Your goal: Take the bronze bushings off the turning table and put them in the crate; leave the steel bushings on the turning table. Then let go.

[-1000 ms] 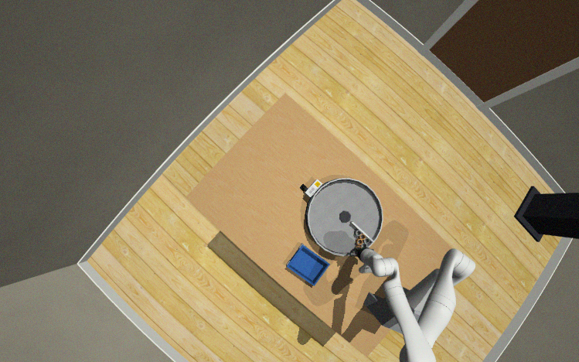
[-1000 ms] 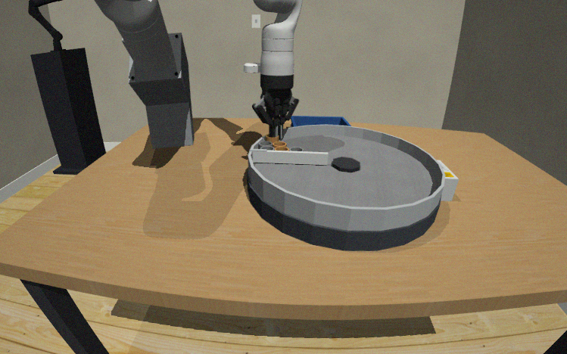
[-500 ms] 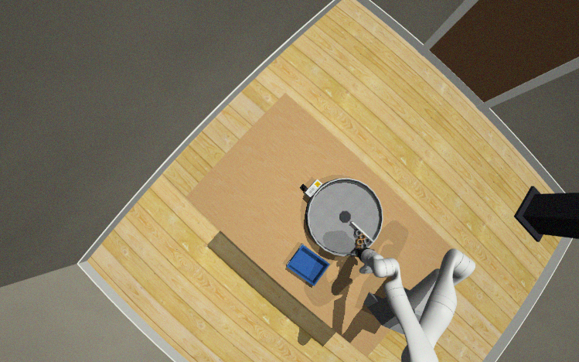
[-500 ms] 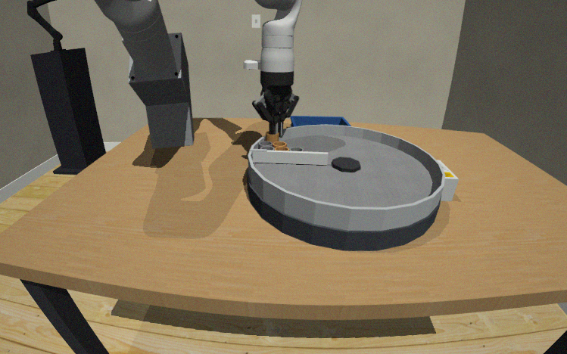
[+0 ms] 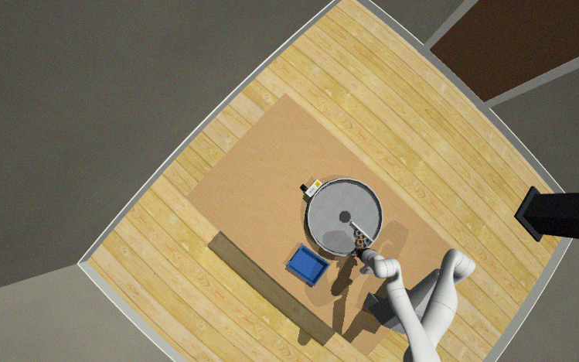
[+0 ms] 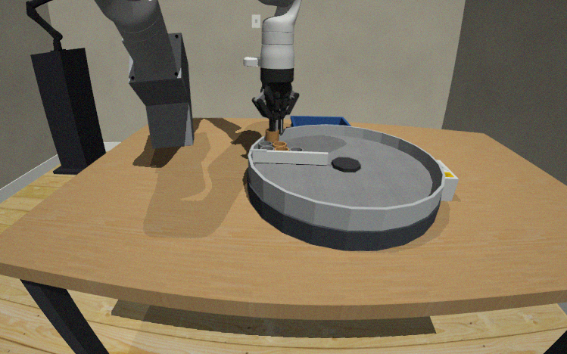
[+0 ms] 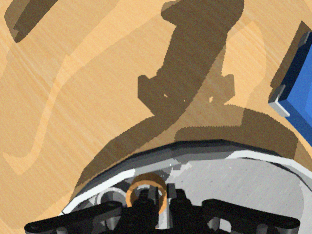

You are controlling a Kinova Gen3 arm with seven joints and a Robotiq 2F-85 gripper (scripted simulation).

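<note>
The grey turning table (image 6: 342, 180) stands on the wooden table top; it also shows from above (image 5: 343, 216). Behind its white radial bar (image 6: 291, 156) sit two bronze bushings (image 6: 279, 145) and steel bushings (image 6: 265, 144). My gripper (image 6: 275, 125) is shut on a bronze bushing (image 6: 271, 134) and holds it just above the table's far rim. In the wrist view the bushing (image 7: 147, 193) shows as an orange ring between my fingers (image 7: 155, 217). The blue crate (image 6: 319, 119) stands behind the turning table, and beside it in the top view (image 5: 307, 264).
A grey pedestal (image 6: 162, 88) carries the arm at the back left. A black column (image 6: 66, 107) stands at the table's far left. A white box with a yellow label (image 6: 448, 178) sits at the turning table's right rim.
</note>
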